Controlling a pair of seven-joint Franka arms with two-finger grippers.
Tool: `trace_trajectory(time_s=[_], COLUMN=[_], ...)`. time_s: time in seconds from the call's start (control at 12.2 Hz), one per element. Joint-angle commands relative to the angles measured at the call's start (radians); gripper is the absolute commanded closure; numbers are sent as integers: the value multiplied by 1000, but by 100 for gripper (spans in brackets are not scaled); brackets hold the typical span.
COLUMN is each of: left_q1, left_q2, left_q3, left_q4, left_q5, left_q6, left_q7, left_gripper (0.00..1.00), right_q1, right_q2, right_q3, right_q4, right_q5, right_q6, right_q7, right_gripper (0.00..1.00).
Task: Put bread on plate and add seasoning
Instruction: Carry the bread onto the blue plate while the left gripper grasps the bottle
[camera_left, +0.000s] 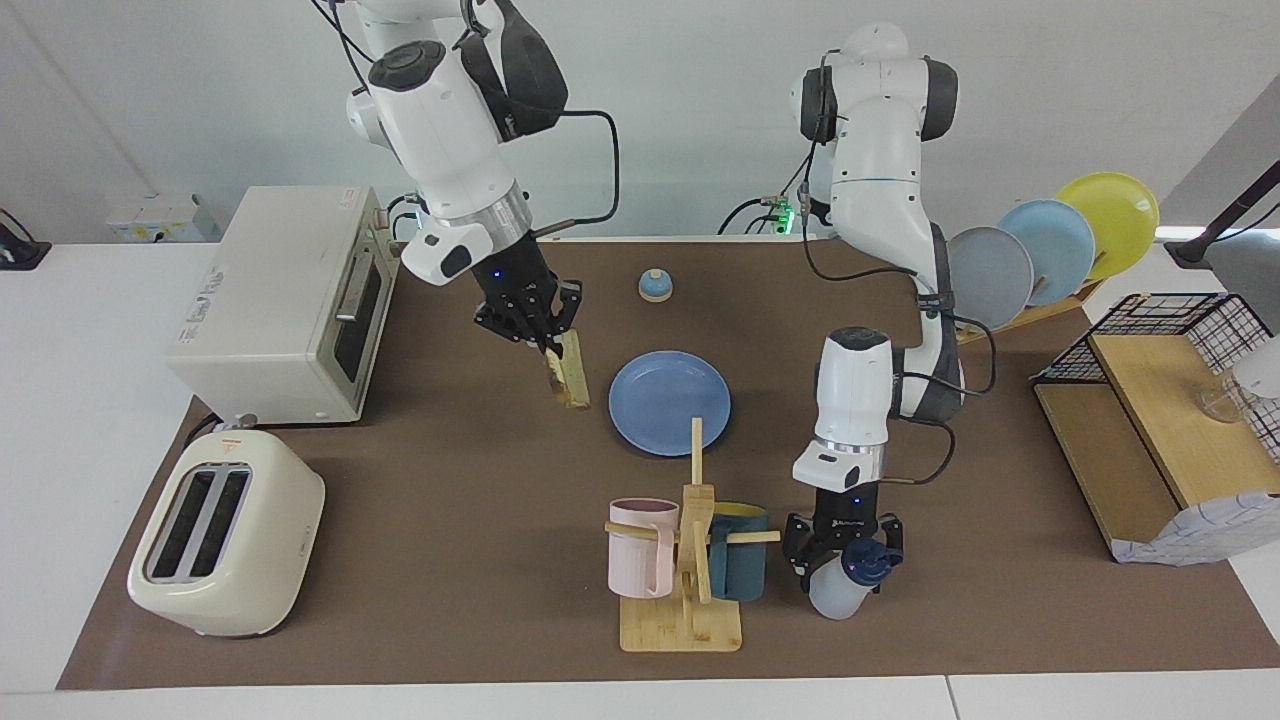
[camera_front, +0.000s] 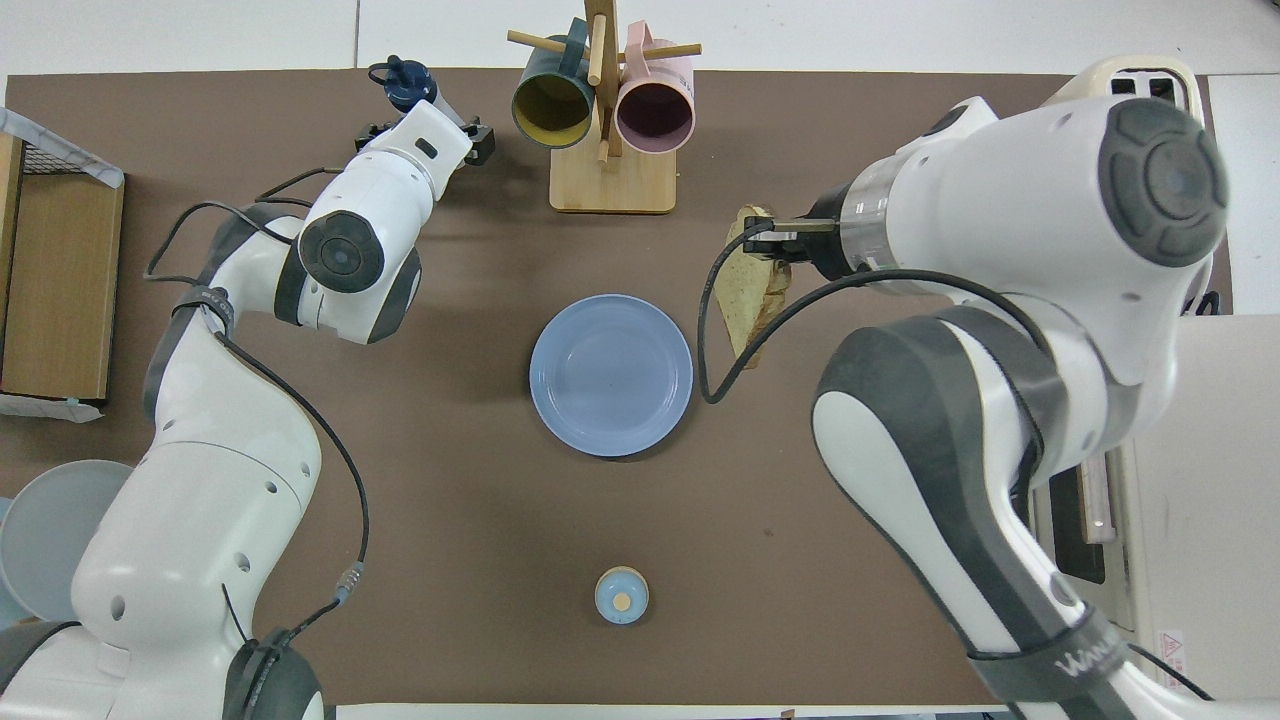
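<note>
My right gripper (camera_left: 548, 345) is shut on the top edge of the bread (camera_left: 567, 375), which hangs on edge over the brown mat beside the blue plate (camera_left: 669, 402), toward the right arm's end. In the overhead view the bread (camera_front: 752, 300) hangs under that gripper (camera_front: 768, 238), beside the plate (camera_front: 610, 375). My left gripper (camera_left: 843, 556) is open around the seasoning bottle (camera_left: 838, 592), white with a navy cap, tilted and low over the mat beside the mug rack. In the overhead view the bottle's cap (camera_front: 405, 85) sticks out past the left gripper (camera_front: 428, 135).
A wooden mug rack (camera_left: 690, 600) with a pink and a teal mug stands farther from the robots than the plate. A blue-domed bell (camera_left: 655, 286) sits nearer to them. A toaster oven (camera_left: 290, 300) and a toaster (camera_left: 225, 545) are at the right arm's end. Upright plates (camera_left: 1050, 250) and a wooden shelf (camera_left: 1150, 420) are at the left arm's end.
</note>
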Motion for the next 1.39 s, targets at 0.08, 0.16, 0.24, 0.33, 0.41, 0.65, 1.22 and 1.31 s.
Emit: trace_trajectory(time_s=[0.08,0.16,0.24,0.33,0.41,0.65,1.22,1.31], left_q1=[5,5,5,7,12,15,114,151], left_q2=[13,13,13,12,3,-33,-197,-239], left_q3=[-15,-13,-15,-15,-16,-23,-127,-168], left_q4=[26,25,18,18,18,12,-1,-2], left_q5=[8,11,11,11,11,0,-12,-13], left_q6=[-18,-18,-15,-18,-21,-53,-236,-327], left_q7=[9,12,19,19,21,15,111,184], left_gripper=[100,100,100,100,100,100,100,100], right_q1=[129,147,168,181,199,265,201,192], right_q2=[83,83,83,82,88,100,53,44], right_q3=[-3,-2,-2,-2,-3,-3,-6,-6], right_q4=[-70,-70,-71,-88,-106,-191,-349,-390], right_q5=[19,19,31,65,83,87,87,87], right_q6=[256,259,274,303,328,423,443,484], right_q7=[242,288,310,316,311,334,331,337], right_gripper=[100,100,100,100,100,100,100,100])
